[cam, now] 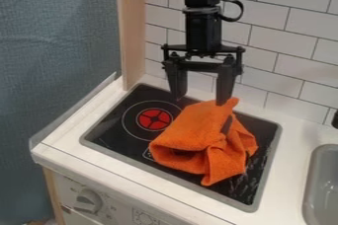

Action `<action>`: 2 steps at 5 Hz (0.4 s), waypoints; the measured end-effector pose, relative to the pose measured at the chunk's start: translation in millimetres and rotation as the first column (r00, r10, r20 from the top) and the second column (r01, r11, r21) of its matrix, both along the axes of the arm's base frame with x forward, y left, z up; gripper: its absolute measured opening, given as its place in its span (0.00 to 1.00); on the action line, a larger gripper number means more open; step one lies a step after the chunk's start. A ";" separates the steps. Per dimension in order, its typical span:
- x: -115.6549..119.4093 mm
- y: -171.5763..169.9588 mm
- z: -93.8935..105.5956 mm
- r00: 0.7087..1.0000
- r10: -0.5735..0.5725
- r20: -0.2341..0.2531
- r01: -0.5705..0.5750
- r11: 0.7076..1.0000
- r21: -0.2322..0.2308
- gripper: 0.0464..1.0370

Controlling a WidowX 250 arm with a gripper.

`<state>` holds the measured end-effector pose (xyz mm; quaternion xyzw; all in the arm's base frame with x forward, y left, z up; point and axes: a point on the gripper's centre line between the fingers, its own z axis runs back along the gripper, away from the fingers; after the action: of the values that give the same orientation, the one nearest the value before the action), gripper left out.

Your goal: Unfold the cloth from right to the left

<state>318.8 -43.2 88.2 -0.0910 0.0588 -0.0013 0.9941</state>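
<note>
White counter [288, 169] lies nearest, jaws wide open by the orange cloth [191, 130].

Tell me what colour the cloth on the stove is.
The cloth is orange; it shows best in the camera view.

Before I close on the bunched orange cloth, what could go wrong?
The black two-finger gripper is open with only one finger near the cloth's raised peak, so closing here might miss. The orange cloth is bunched, so a pinch could catch several layers and drag the heap across the black stovetop.
</note>
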 end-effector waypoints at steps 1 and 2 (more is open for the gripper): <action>-4.7 0.0 -9.4 0.999 0.001 -0.034 -0.001 1.000 0.003 0.96; -19.5 -4.0 -23.6 0.999 0.021 -0.041 -0.018 0.997 0.070 0.96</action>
<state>299.3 -47.2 64.6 -0.0571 0.0785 0.0123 0.9952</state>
